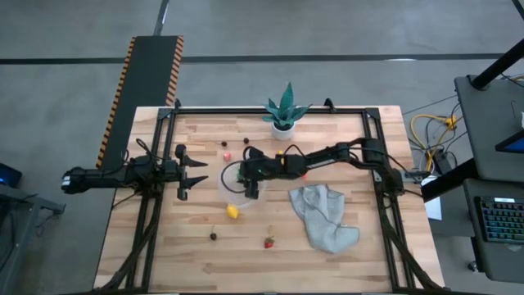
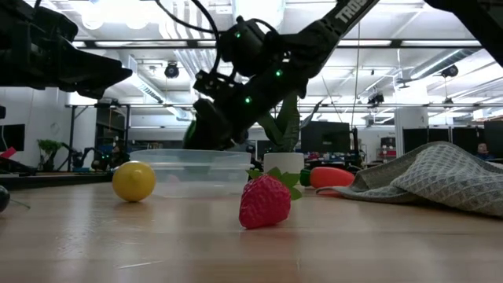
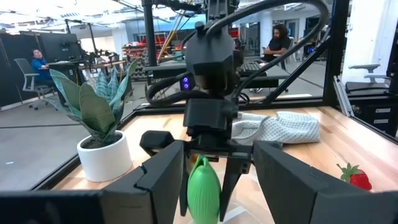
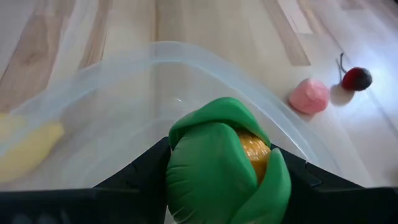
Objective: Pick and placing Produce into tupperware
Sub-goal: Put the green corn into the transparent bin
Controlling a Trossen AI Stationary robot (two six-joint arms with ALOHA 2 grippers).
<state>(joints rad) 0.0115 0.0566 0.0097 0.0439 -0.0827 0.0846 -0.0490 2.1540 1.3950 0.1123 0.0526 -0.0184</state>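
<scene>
A wooden desk point(image 1: 344, 258) inside a black frame, seen from above, with two dark robot arms reaching in from either side.

Near the front edge lie a toy strawberry point(image 1: 268, 242) and a small dark brown fruit point(image 1: 214, 236). A little farther back, a yellow lemon point(image 1: 232, 212) sits just beside the tupperware point(image 1: 232, 190), a round clear plastic container with a whitish rim. To its right a crumpled grey cloth point(image 1: 325, 216) lies spread on the wood.

The right arm stretches from the desk's right side across the middle, its wrist bent downward. The right tool point(image 1: 250, 185) hangs over the tupperware, pointing into it. Its fingers are closed on a toy corn cob point(image 4: 227, 165), green husk wrapped around an orange-yellow core, held above the container's inside. In the left wrist view the corn cob hangs as a smooth green oval below the tool.

The left arm lies level along the desk's left side. The left tool point(image 1: 196, 172) has its fingers spread wide and holds nothing, pointing at the tupperware from a short way off.

Farther back, a pink fruit point(image 1: 227, 154) and a dark red cherry point(image 1: 224, 143) lie apart from the container. An orange-red vegetable point(image 2: 332, 176) rests near the cloth. At the far edge stands a spiky green plant in a white pot point(image 1: 284, 114).
</scene>
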